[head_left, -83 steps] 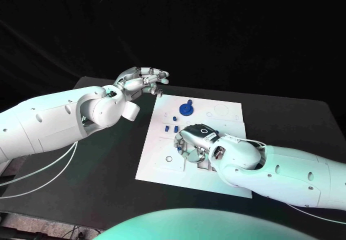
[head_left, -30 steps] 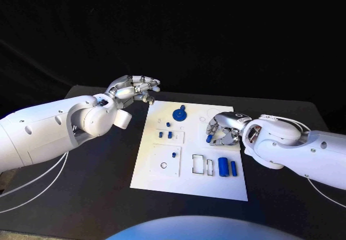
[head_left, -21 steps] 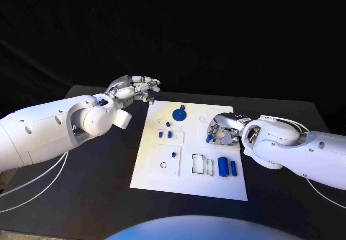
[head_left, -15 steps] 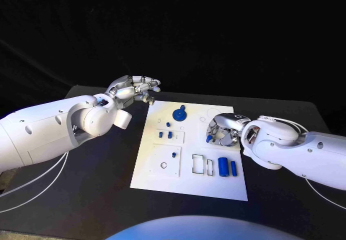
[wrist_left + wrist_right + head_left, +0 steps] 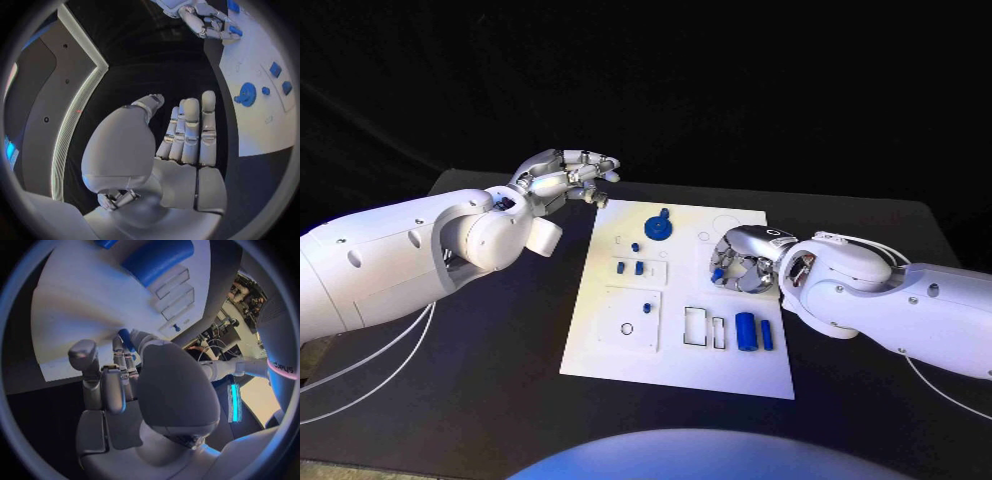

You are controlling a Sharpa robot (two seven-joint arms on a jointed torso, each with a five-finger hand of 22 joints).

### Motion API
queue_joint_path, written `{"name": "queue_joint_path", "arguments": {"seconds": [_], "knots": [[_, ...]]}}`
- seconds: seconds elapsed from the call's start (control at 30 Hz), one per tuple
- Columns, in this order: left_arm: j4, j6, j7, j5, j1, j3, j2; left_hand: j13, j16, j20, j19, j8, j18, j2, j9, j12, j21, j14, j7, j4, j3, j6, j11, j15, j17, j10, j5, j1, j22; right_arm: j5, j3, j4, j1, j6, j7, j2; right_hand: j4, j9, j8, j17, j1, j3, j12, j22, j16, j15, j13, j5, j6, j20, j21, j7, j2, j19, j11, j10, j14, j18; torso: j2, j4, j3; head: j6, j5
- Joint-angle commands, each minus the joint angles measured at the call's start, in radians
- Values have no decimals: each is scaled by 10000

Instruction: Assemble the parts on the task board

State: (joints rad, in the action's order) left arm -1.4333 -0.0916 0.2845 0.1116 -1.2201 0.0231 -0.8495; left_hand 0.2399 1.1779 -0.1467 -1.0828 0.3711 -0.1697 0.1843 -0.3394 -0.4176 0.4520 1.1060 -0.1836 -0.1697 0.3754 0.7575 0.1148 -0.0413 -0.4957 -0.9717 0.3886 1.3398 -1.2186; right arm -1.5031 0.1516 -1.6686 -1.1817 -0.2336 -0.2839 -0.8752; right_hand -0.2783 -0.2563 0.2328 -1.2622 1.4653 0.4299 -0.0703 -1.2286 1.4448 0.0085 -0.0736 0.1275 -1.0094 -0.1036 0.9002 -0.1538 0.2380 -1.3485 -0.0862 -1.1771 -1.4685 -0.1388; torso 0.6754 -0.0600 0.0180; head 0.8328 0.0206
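Table [image 5: 473, 380]: black; the white board lies at its middle.
Board [image 5: 733, 370]: white plate, long side running from the near edge toward the far edge; its near strip is bare.
Cylinders [image 5: 746, 332]: two blue parts, one thick and one slim [image 5: 767, 336], lying side by side toward the near right of the board, just right of two outlined rectangular slots [image 5: 695, 327].
Square plate: a raised white panel [image 5: 633, 318] on the near left of the board, bearing a small ring [image 5: 627, 330] and a small blue dot.
Right hand [image 5: 741, 262]: over the right middle of the board, fingers curled in and pinching a small blue part [image 5: 718, 274] at the fingertips; in the right wrist view the same blue piece [image 5: 125, 336] sits between the fingers close above the white surface; whether it touches the board cannot be told.
Blocks [image 5: 630, 267]: two small blue parts standing side by side in a framed panel left of the right hand.
Peg [image 5: 636, 248]: one small blue part just beyond the blocks.
Disc [image 5: 662, 227]: round blue part with a knob, near the far end of the board.
Left hand [image 5: 564, 173]: raised beyond the board's far left corner, apart from it; fingers loosely bent, nothing held; in the left wrist view the fingers [image 5: 190, 131] stand side by side and nearly straight.
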Motion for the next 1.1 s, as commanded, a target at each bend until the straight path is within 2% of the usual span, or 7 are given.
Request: {"name": "queue_joint_path", "arguments": {"seconds": [0.03, 0.13, 0.47, 0.63, 0.77, 0.93, 1.1], "knots": [[-19, 164, 27, -26, -4, -6, 7, -17, 6, 8, -72, 70, -109, 45, -8, -46, -25, -82, -7, 43, 19, -49, 2, -7, 9, 60, -51, 31, 11, -73, 3, -19, 16, -203, -86, 21, 29, 33, -76, -60, -40, 80, 45, -14, 82, 22, 7, 1, 157, -47, -25, -21, 123, -49, -87, 70, -400, 115, -3, -4, 2, 6, -2], [-17, 169, 23, -25, -4, -6, 7, -17, 6, 8, -72, 70, -109, 45, -8, -46, -25, -82, -7, 43, 19, -49, 2, -7, 9, 60, -51, 31, 11, -86, 3, -25, 20, -272, -85, 33, 40, 53, -136, -65, -125, 73, 44, -12, 89, 47, -4, 0, 258, -68, -48, -65, 234, -42, -114, 107, -400, 112, 0, 0, 5, 6, -6], [-10, 174, 18, -17, -4, -6, 12, -18, 9, 7, -74, 73, -109, 49, -7, -50, -24, -80, -8, 47, 17, -61, 2, -8, 10, 67, -68, 33, 12, -106, 3, -20, 26, -309, -97, 55, 93, 3, -54, -158, -122, 278, -53, -101, 138, 14, -77, 65, 112, -66, 92, 6, 134, -96, -57, -100, -421, 125, -4, -2, 2, 17, -8], [-8, 171, 16, -13, -4, -6, 10, -18, 9, 7, -74, 73, -109, 49, -7, -50, -24, -80, -8, 47, 17, -61, 2, -8, 10, 67, -68, 33, 12, -150, 3, -1, 28, -336, -139, 54, 332, -142, 140, -267, 43, 825, -154, -227, 197, -103, -196, 6, -161, 25, 265, 143, -91, -158, 84, -474, -447, 146, -10, -1, 3, 22, -11], [-8, 171, 10, -8, -4, -6, 8, -18, 9, 7, -74, 73, -109, 49, -7, -50, -24, -80, -8, 47, 17, -61, 2, -8, 10, 67, -68, 33, 12, -265, 3, 3, 31, -382, -196, 55, 785, -348, 363, -339, 212, 1386, -214, -354, 231, -213, -327, -280, -398, 131, 420, 241, -272, -202, 209, -807, -463, 172, -8, -1, 0, 27, -2], [-5, 158, 0, 3, -4, -6, 6, -18, 9, 7, -74, 73, -109, 49, -7, -50, -24, -80, -8, 47, 17, -61, 2, -8, 10, 67, -68, 33, 12, -398, 3, -2, 38, -460, -225, 64, 1166, -554, 546, -393, 159, 1693, -237, -462, 255, -274, -456, -422, -534, 195, 538, 292, -335, -225, 287, -1033, -475, 193, -7, 2, -1, 27, -7], [3, 153, -5, 15, -4, -5, 6, -19, 15, 6, -77, 77, -110, 45, -2, -63, -23, -80, -15, 50, 19, -102, 5, -9, 11, 78, -98, 34, 16, -469, 3, -41, 44, -705, -213, 74, 1298, -637, 595, -445, 88, 1791, -213, -509, 275, -285, -504, -516, -529, 211, 590, 296, -376, -235, 296, -1067, -486, 204, -3, 0, -2, 0, -3]]}}
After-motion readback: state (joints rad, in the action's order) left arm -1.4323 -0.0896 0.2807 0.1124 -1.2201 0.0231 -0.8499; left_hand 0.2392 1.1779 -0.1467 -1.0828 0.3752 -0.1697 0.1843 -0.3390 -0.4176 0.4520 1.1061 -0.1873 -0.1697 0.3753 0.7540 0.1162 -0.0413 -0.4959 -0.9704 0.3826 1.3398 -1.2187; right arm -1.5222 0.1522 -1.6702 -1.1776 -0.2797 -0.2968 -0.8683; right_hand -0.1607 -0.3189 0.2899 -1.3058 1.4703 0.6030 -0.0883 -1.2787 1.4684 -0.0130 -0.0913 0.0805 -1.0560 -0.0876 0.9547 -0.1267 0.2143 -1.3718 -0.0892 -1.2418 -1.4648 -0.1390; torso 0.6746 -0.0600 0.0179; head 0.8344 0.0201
